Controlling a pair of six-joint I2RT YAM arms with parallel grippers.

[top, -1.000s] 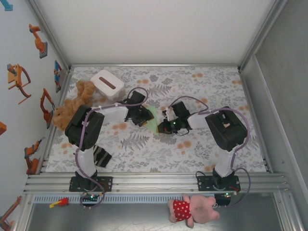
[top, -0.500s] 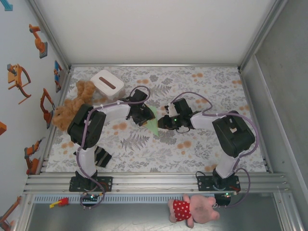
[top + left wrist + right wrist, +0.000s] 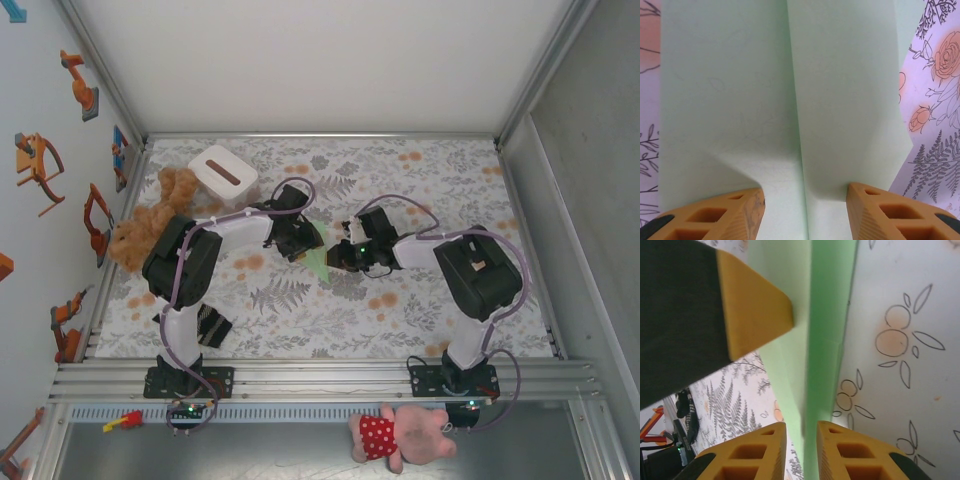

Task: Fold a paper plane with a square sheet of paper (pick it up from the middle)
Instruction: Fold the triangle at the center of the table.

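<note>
- The paper plane (image 3: pixel 317 259), pale green and narrowed to a pointed strip with a centre crease, lies near the middle of the table (image 3: pixel 300 310), between the two grippers.
- The right gripper (image 3: pixel 801 426) is at the plane's 3 o'clock in the top view. Its fingers are drawn almost together with the raised fold edge running between them, but I judge it is not pinching that edge. A pull from here while the far end is held down could tear the thin sheet or drag the crease off line.
- The left gripper (image 3: pixel 805 192), at the plane's 11 o'clock, has its fingers half open and grasps nothing. The tips sit either side of the crease, but I cannot tell whether they press on the paper. If they bear down unevenly, the sheet could swivel and the wings fold lopsided.
- One left finger (image 3: pixel 755 305) looms at 11 o'clock in the right wrist view, so the grippers are near enough to knock together.
- If the pinch slips, the springy fold will probably reopen.
- The white box (image 3: pixel 222 172) and teddy bear (image 3: pixel 150 215) at 10 o'clock, and the striped cloth (image 3: pixel 210 325) at 7 o'clock, lie well apart and pose little risk.
</note>
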